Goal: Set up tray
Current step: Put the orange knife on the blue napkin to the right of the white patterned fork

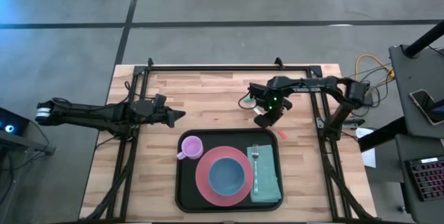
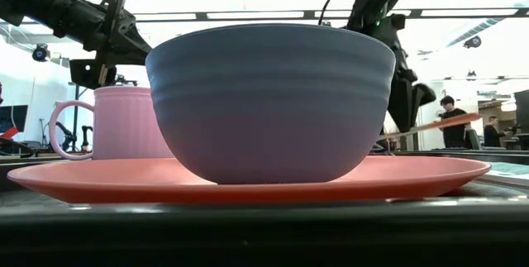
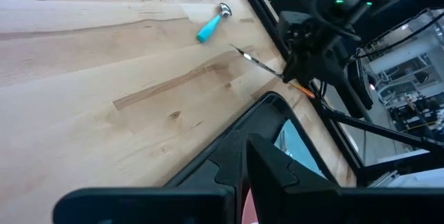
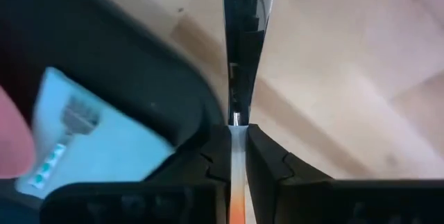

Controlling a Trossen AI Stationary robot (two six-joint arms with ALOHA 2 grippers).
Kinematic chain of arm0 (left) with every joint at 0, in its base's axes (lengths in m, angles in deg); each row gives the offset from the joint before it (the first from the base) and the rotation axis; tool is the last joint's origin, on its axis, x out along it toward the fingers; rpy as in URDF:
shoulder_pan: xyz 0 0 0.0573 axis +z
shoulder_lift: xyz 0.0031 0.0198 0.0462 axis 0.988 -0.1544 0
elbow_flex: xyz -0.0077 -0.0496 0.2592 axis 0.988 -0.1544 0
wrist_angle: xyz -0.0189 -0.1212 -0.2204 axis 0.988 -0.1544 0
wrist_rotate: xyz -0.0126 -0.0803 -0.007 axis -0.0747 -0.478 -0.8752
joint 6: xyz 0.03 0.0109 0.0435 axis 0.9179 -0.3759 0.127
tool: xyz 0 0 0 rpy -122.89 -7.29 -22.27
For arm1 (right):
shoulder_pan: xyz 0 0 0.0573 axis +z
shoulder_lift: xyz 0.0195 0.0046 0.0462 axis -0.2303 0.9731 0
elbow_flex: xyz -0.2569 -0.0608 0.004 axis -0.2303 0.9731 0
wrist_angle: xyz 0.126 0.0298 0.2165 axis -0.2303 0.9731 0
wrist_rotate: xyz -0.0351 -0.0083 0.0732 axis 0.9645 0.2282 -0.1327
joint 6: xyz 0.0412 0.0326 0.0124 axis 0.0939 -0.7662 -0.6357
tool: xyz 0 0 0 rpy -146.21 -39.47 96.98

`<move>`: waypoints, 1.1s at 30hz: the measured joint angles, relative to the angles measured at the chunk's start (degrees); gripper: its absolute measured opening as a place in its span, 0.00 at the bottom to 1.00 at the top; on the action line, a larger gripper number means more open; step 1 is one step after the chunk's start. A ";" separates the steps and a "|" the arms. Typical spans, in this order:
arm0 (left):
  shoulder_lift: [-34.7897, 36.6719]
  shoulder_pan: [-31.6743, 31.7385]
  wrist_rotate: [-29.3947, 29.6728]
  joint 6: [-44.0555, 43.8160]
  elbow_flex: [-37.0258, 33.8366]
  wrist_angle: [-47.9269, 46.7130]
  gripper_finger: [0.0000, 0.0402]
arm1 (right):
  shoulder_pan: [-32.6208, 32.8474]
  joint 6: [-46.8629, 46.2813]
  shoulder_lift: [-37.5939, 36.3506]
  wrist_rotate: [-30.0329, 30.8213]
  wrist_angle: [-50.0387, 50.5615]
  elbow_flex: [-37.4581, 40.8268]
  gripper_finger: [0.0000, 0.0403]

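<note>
The tray [image 1: 182, 196] lies at the near middle of the counter [image 1: 208, 99] and already carries a pink plate [image 1: 202, 182], blue bowl [image 1: 227, 175], pink cup [image 1: 191, 147] and a fork [image 1: 255, 163] on a napkin [image 1: 269, 186]. The right end effector [image 1: 265, 118], hovering just beyond the tray's far right corner, is clamped on a knife [image 4: 239, 57] with an orange handle. A good placement would likely lower the knife flat and parallel beside the fork, clear of the plate rim, while the left end effector [image 1: 179, 115] waits near the cup with its fingers together.

Open wood table [image 1: 208, 92] behind the crowded tray [image 1: 182, 189]; teal spoon [image 1: 247, 101] beside right arm.
</note>
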 joint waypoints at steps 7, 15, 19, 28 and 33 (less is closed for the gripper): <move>0.00 -0.01 0.00 0.70 -0.02 -0.02 0.01 | 8.56 -19.63 -6.60 5.21 -0.82 1.81 0.03; 0.00 -0.01 0.00 2.31 -0.11 -0.02 0.01 | 21.71 -43.97 -9.75 8.21 -7.93 3.04 0.03; 0.00 -0.02 -0.05 2.81 -0.11 -0.02 0.01 | 28.79 -54.61 -7.94 9.71 -12.53 3.04 0.03; 0.00 0.00 -0.35 2.83 -0.33 -0.02 0.01 | 39.65 -71.86 -1.85 9.75 -19.83 3.10 0.03; 0.00 -0.02 -2.76 2.83 -0.39 -0.06 0.01 | 41.64 -77.14 0.95 9.85 -24.36 3.08 0.03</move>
